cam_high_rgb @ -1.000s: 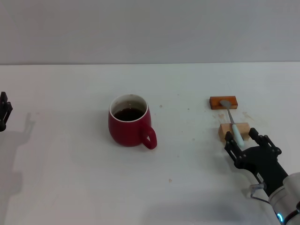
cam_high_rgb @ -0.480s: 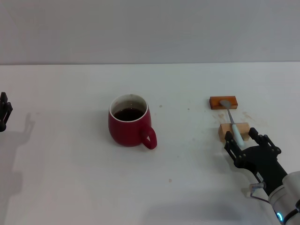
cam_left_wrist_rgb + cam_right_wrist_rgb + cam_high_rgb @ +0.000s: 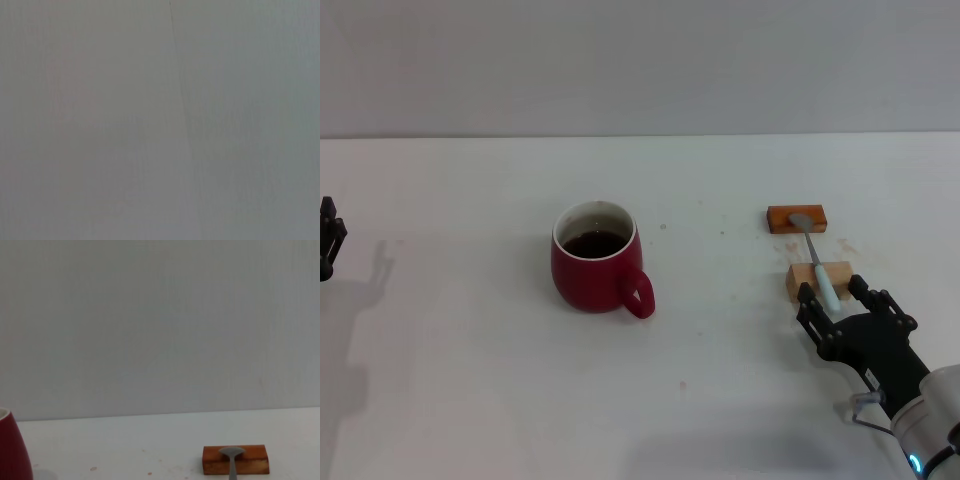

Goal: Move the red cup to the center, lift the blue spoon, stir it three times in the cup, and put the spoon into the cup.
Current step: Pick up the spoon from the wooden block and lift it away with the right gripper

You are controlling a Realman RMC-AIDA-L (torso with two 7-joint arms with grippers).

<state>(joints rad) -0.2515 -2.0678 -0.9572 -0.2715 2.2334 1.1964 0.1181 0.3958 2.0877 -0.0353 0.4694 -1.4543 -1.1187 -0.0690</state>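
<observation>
The red cup [image 3: 597, 259] stands near the middle of the white table with dark liquid inside and its handle toward the front right; its edge shows in the right wrist view [image 3: 12, 447]. The blue spoon [image 3: 818, 262] lies across two blocks on the right, its grey bowl on the orange-brown block [image 3: 797, 217] and its pale blue handle on the tan block [image 3: 818, 279]. The spoon's bowl [image 3: 231, 455] shows in the right wrist view. My right gripper [image 3: 835, 298] is open, its fingers on either side of the spoon handle's end. My left gripper [image 3: 328, 238] is parked at the far left edge.
The white table [image 3: 470, 380] runs back to a grey wall. The orange-brown block [image 3: 235, 460] shows in the right wrist view. The left wrist view shows only a plain grey surface.
My right gripper has stayed at the end of the spoon handle. The cup, spoon and left arm have not moved.
</observation>
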